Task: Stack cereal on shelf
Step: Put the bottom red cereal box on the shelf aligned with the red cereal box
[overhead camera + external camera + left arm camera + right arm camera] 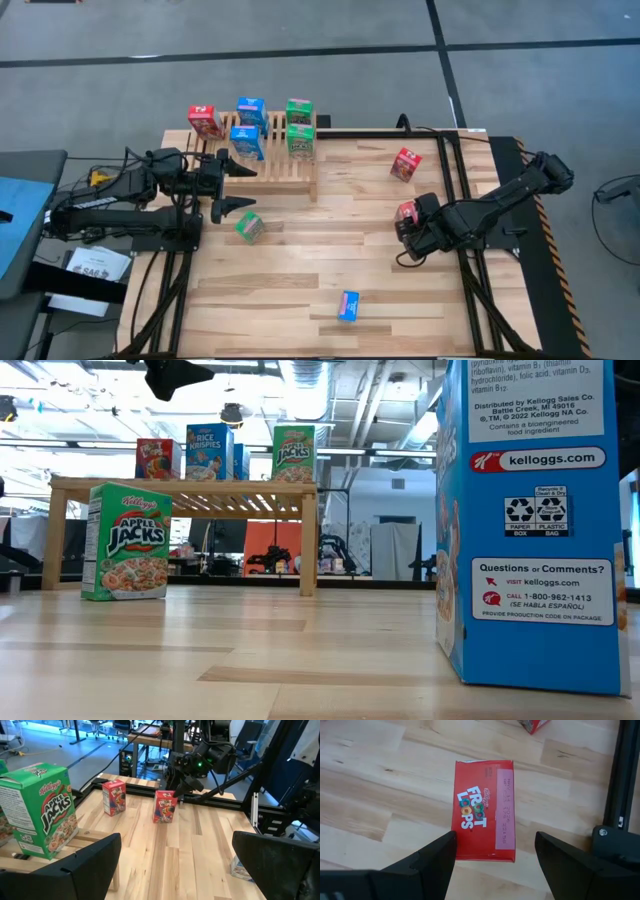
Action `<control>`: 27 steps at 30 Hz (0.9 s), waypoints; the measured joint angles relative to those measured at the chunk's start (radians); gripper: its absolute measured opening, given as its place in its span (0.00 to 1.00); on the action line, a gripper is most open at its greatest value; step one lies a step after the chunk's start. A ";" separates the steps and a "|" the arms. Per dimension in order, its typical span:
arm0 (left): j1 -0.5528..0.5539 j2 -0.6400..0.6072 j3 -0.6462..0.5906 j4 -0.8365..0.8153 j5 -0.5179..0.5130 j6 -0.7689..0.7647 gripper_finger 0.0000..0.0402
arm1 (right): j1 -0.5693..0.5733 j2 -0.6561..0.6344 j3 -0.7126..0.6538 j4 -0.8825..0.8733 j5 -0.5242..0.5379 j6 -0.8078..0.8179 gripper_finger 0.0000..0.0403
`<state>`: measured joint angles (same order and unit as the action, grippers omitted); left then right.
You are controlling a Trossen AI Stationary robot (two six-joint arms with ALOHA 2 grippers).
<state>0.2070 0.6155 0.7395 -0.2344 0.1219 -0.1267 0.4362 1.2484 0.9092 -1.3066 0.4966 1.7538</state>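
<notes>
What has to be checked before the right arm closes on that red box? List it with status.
1. Right gripper jaws open: ok.
2. Red box centred between the jaws: not ok, it sits toward one finger.
3. Red box upright, nothing leaning on it: ok.
4. Second red box apart from it: ok.
5. Left gripper away, by the shelf, jaws open: ok.
6. Gripper low enough to grip: not ok.
</notes>
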 joint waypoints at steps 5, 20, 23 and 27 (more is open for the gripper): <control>0.000 0.000 0.000 0.000 0.000 -0.001 0.93 | 0.000 0.000 0.000 -0.016 0.001 0.001 0.74; 0.000 0.000 0.000 0.000 0.000 -0.001 0.93 | 0.000 0.000 0.032 -0.033 0.001 0.000 0.74; 0.000 0.000 0.000 -0.001 0.000 -0.001 0.93 | 0.000 0.000 0.032 -0.032 0.000 0.000 0.74; 0.000 0.000 0.000 -0.001 0.000 -0.001 0.93 | -0.005 0.000 0.002 0.000 -0.021 -0.008 0.74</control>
<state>0.2070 0.6155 0.7395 -0.2352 0.1215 -0.1280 0.4307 1.2488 0.9115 -1.3066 0.4754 1.7458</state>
